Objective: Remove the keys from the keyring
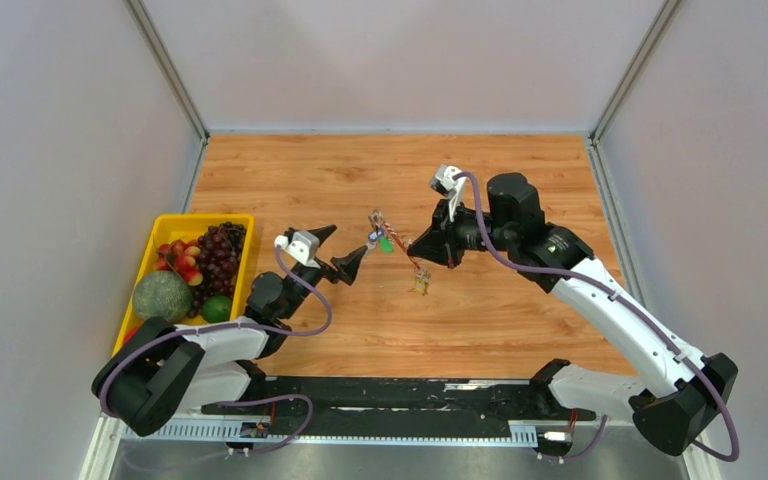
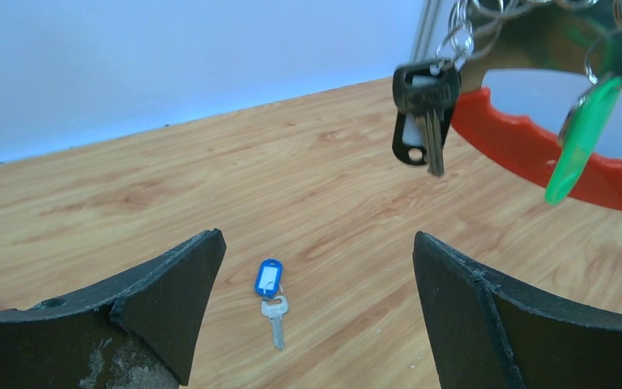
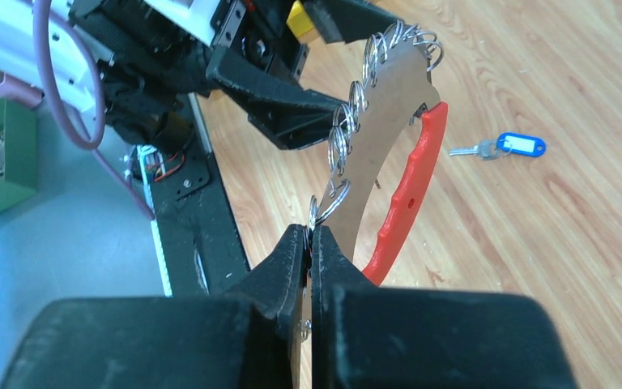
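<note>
L gripper is spread wide w/ nothing in it. Just past its tips, betw. the two fingers in the wrist view, a loose blue-tag key lies flat on the table, apart from the bunch. Further out, up and to that gripper's right, the keyring hangs off the wood, its red curved piece low and grey plate above. A black key dangles nearest the L tips and a green tag hangs further right. Neither touches the L fingers.

R gripper is pinched tight on the middle of the keyring's grey plate and holds it in the air. Part of the plate runs away from its tips toward the L gripper, w/ wire rings along one edge and the red piece along the other. A yellow tag shows near the R tips; can't tell if it hangs or lies.

Room: bare wood under and around the keyring, w/ walls well apart beyond. A yellow bin of fruit sits behind the L gripper, well apart.
</note>
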Available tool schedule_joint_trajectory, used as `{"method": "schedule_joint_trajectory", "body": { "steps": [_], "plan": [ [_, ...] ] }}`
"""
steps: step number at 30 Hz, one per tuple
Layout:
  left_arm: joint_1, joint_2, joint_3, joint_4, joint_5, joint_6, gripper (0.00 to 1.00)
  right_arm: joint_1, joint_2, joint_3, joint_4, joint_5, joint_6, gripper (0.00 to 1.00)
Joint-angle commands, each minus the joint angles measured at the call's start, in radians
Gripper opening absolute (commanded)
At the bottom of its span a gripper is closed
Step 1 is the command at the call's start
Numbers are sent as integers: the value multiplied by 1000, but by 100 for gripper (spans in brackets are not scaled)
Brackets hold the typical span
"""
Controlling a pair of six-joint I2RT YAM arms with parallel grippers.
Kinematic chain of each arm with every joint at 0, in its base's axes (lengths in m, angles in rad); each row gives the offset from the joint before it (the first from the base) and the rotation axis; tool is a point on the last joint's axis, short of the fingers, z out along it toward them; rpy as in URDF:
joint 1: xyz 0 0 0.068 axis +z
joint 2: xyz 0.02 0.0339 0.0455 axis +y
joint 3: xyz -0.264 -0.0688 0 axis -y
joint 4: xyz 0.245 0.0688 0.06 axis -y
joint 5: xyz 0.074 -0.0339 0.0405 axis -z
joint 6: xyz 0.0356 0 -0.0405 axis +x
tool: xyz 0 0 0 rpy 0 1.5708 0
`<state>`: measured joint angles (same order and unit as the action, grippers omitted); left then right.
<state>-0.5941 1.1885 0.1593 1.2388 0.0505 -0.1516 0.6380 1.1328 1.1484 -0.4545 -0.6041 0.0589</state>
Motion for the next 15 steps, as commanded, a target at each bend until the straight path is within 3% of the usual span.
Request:
{"method": "schedule_joint_trajectory", "body": {
  "steps": [1,5,15],
  "plan": [
    [2,-9,-4,76,79,41,96,0,-37,-1,-49,-94,-87,3],
    [2,6,-18,169,171,38,96,0,-42,-9,-82,-93,-113,4],
    [2,94,31,220,361,-2,93,3,-39,-21,-103,-132,-138,6]
  ]
}}
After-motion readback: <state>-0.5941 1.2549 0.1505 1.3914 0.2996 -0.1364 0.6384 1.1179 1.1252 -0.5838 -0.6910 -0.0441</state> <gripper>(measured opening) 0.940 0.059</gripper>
